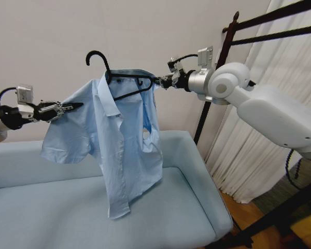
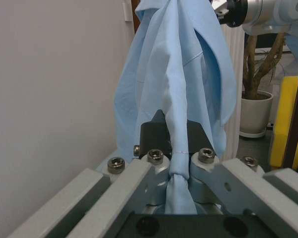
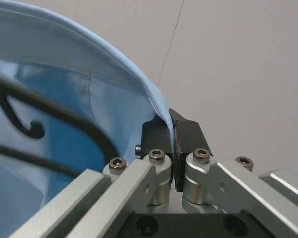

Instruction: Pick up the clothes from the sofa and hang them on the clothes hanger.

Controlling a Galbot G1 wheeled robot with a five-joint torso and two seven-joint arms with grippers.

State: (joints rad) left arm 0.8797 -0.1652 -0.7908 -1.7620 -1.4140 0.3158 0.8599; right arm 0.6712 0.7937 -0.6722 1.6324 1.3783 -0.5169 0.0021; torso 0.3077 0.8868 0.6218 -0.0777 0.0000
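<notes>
Shirt [image 1: 122, 140] draped on hanger [image 1: 125, 77], mid-frame above sofa [image 1: 171, 207]; left tool [image 1: 72, 106] clamped on sleeve, right tool [image 1: 159, 81] on shoulder. Next, probably: pull shirt over hanger's bare end.

black plastic hanger [image 1: 127, 77]: right shoulder end not yet under light-blue short-sleeved shirt [image 1: 122, 150] | left gripper [image 1: 76, 106]: arm cut off at head view's left edge | dark wooden clothes rack [image 1: 290, 10]: runs past top-right edge

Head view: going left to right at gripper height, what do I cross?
left gripper → blue shirt → right gripper → right arm → curtain
</notes>
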